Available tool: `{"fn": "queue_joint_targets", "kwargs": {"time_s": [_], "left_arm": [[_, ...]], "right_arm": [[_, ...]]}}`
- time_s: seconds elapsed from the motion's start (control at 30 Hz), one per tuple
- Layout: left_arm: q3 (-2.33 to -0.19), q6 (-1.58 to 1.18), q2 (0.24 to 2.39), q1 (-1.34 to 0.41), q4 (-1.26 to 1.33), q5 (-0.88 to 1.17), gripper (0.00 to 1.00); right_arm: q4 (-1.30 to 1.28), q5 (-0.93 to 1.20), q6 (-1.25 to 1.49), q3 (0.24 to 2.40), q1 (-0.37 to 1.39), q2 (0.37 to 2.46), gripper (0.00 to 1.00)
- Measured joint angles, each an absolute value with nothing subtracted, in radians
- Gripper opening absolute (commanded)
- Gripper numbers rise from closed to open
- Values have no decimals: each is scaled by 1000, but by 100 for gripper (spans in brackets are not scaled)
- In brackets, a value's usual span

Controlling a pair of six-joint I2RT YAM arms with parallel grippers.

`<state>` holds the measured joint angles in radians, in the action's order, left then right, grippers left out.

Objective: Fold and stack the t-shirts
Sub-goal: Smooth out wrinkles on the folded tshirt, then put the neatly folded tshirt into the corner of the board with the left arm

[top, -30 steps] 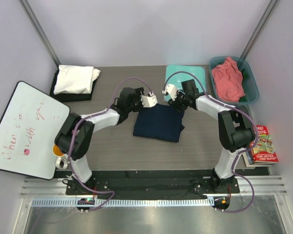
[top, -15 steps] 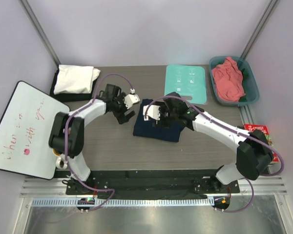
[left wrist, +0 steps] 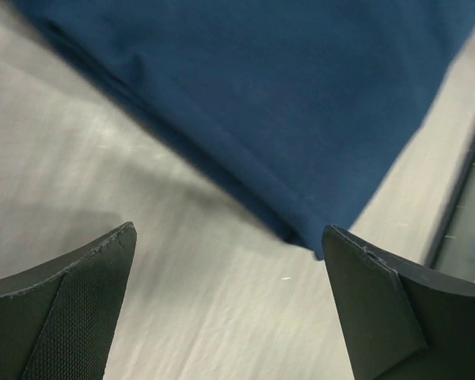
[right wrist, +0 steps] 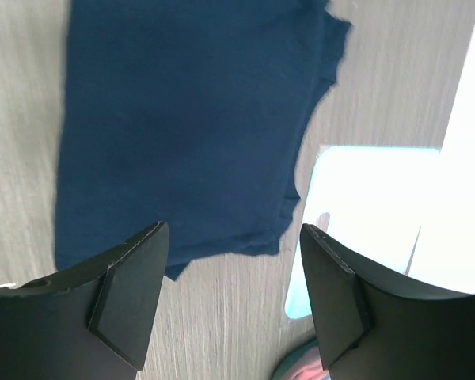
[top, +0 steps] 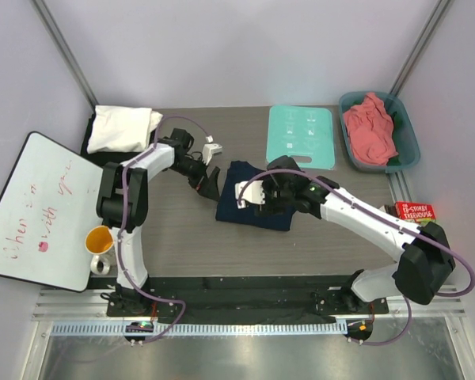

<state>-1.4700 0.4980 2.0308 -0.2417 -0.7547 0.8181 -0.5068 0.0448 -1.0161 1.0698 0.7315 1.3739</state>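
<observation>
Top external: salmon shirt (top: 370, 127) heaped in teal tub (top: 409, 134); navy shirt (top: 279, 215) folded on grey bench (top: 182, 229); left hand (top: 207, 179), right hand (top: 257, 198) both spread, empty.

Navy t-shirt (top: 257, 198): soft matt cloth, lying smooth.
Salmon t-shirt (top: 370, 127): matt cloth, crumpled.
Tabletop (top: 182, 229): grey wood-grain, matt.
Tub (top: 412, 142): teal plastic, slight sheen.
Board (top: 301, 131): mint, smooth plastic.
Left gripper (left wrist: 229, 235) pads (left wrist: 63, 332): black, finely cross-hatched.
</observation>
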Motion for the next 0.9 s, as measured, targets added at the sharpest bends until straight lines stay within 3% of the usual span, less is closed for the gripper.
{"fn": "queue_joint_targets", "kwargs": {"time_s": [0.47,0.9], "left_arm": [[-1525,215,2148,-242,-746,957,100],[-1546,45,2195,-304,-641,1024,100]], "right_arm": [[-419,-12,-1045,1000,925,1472,72],[-309,-90,-1053,974,927,1523,70]]}}
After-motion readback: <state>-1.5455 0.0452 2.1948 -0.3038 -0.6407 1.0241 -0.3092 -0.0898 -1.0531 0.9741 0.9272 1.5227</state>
